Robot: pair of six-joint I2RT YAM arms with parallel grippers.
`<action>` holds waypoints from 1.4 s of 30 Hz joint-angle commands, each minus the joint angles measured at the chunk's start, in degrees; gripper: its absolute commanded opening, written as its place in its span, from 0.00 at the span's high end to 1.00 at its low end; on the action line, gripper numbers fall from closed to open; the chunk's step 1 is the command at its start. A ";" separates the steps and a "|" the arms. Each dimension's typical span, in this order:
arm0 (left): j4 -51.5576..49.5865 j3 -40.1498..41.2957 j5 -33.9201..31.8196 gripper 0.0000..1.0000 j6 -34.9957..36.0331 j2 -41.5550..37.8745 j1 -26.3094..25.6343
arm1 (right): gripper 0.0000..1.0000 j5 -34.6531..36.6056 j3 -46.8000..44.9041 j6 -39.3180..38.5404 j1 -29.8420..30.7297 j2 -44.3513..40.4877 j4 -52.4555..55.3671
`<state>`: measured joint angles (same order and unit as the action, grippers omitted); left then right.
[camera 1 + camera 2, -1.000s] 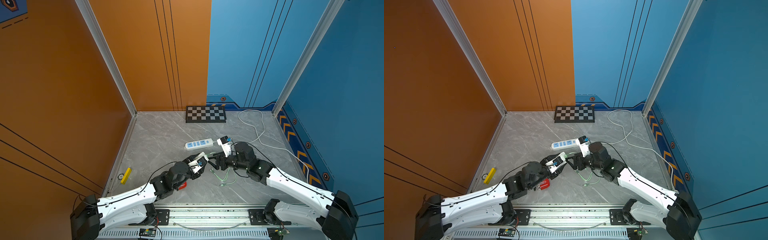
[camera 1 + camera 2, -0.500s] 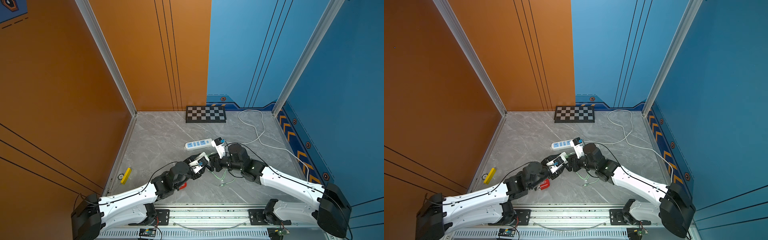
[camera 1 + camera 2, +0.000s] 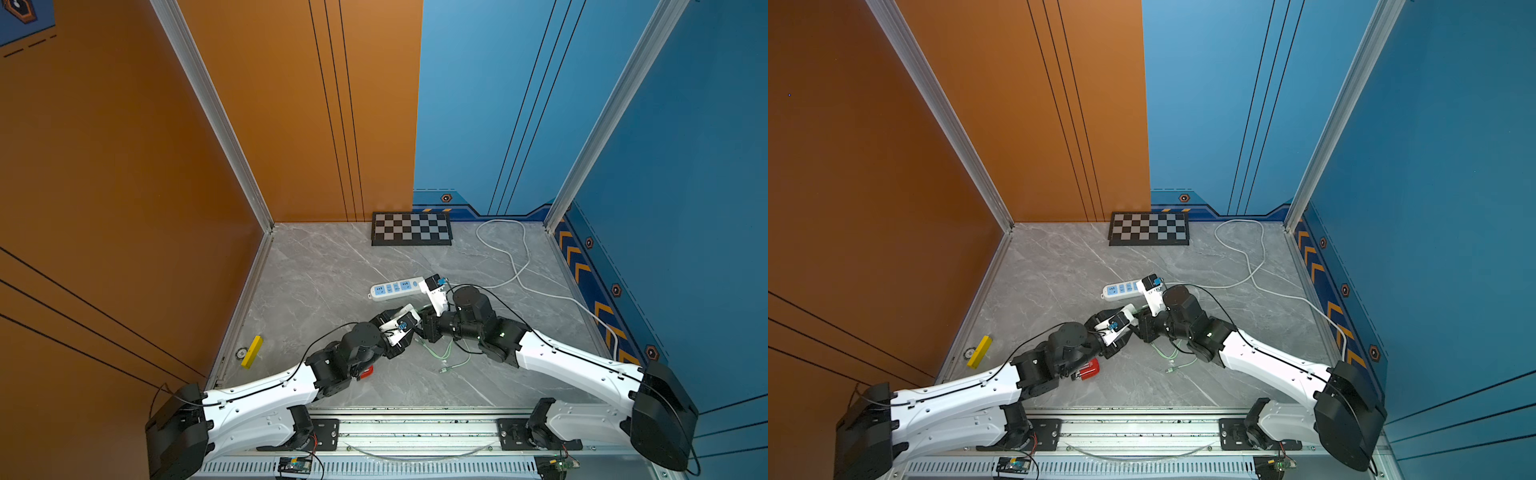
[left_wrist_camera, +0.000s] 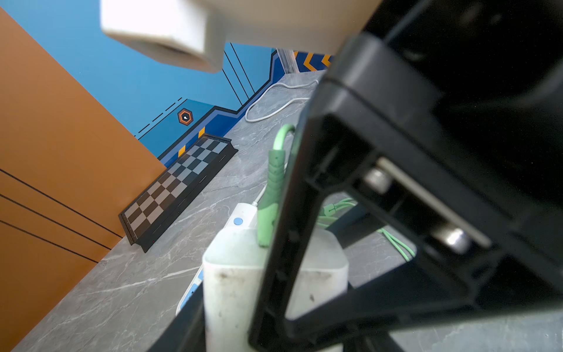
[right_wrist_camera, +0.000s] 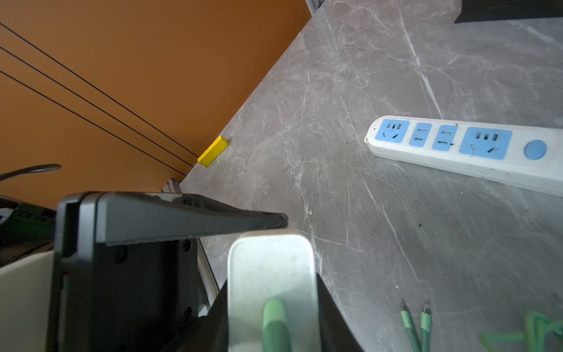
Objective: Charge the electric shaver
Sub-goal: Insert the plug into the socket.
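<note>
The electric shaver (image 3: 1088, 369), small and glossy red, lies on the grey table half under my left forearm; only its red edge (image 3: 366, 372) shows in a top view. Both grippers meet mid-table on one white charger block (image 4: 240, 274) with a green cable plugged into it (image 4: 272, 195). My left gripper (image 3: 406, 328) is shut on the block. My right gripper (image 3: 423, 330) comes from the opposite side, its black fingers pressed against both sides of the same block (image 5: 271, 268). Neither gripper touches the shaver.
A white-and-blue power strip (image 3: 397, 287) lies just beyond the grippers, its white cord (image 3: 519, 266) looping to the back right. The green cable's loose ends (image 5: 414, 323) trail on the table near the right arm. A yellow block (image 3: 252, 351) sits by the left wall, a checkerboard (image 3: 411, 228) at the back.
My right gripper has moved left to meet the left gripper and has narrowed around the charger block. The left arm and the shaver have stayed put.
</note>
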<state>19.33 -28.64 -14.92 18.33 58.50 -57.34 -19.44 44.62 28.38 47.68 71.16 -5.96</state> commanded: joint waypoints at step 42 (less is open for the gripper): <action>-23.85 0.09 -21.12 0.00 -19.87 -30.11 11.37 | 1.00 25.94 31.67 -10.42 -7.87 38.33 11.69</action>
<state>-2.96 -26.22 -34.33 0.19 28.56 -46.76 5.87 73.73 19.27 39.75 108.51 4.21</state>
